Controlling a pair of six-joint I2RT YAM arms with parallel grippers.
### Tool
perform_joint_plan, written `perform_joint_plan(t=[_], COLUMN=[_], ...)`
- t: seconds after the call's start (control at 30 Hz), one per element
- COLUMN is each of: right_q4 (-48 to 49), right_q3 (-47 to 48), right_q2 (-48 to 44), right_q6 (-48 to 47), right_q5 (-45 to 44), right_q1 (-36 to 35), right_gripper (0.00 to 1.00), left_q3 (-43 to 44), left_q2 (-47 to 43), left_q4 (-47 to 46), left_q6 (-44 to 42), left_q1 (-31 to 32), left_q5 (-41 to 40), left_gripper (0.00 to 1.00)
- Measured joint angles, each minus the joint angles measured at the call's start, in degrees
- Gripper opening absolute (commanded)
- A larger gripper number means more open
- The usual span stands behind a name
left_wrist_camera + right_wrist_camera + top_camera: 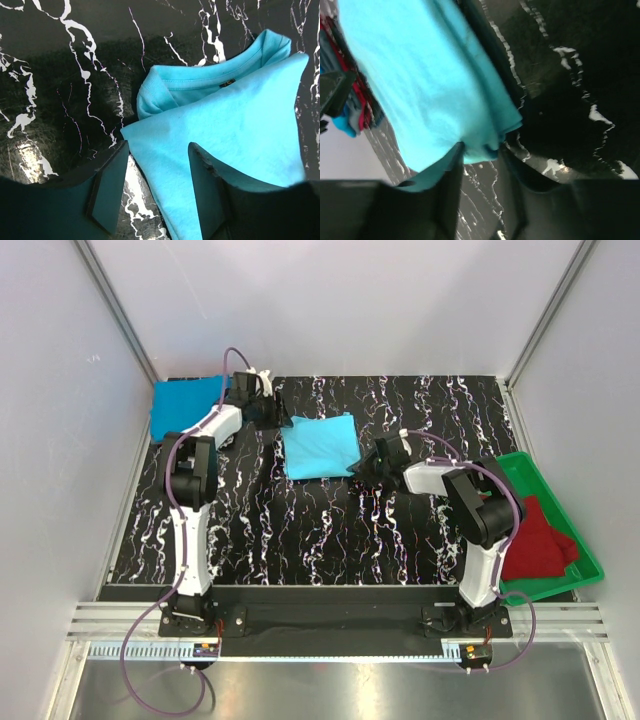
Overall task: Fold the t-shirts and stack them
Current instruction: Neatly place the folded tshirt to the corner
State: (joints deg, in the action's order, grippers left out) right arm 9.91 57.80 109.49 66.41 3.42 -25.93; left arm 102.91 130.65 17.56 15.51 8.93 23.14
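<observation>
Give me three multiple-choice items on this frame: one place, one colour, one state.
1. The dark red t-shirts lie: A in the green tray; B on the back wall; C over the right arm.
2. The folded t-shirt at the table's centre is: A grey; B light turquoise; C dark red.
3. The left end effector is: A shut on cloth; B open; C out of view.
Answers: 1 A, red cloth inside the tray's rim; 2 B, plainly turquoise from above; 3 B, its fingers stand apart.
</observation>
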Motion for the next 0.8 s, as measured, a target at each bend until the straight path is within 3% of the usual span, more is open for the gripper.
perform_joint_plan(t=[0.03,0.13,0.4,0.8], right_q4=[0.02,-0.26,-0.22,-0.98], right_q3=[0.02,0.02,-0.55,-9.64], right_q2=[0.31,0.55,0.15,-8.31], right_q6=[-0.37,-1.44,-5.33,-11.91], right_q5=[-0.31,-0.87,-0.22,0.74], right_q1=[0.02,0.22,3.02,7.39], right_gripper=[0.13,0.0,0.0,0.0], left_q3=[-0.33,-1.68,-6.91,-14.38], left_q2=[-0.07,-0.61,-5.53,-9.4], left_q4=[-0.04,0.37,0.85,0.76], left_q6=[-0.33,-1.03,-2.36,-4.35], left_q1=[0.0,0.0,0.0,1.36], left_q5=[-0.02,-0.2,-0.66,-0.66], left_gripper=[0.57,0.57,0.57,0.61])
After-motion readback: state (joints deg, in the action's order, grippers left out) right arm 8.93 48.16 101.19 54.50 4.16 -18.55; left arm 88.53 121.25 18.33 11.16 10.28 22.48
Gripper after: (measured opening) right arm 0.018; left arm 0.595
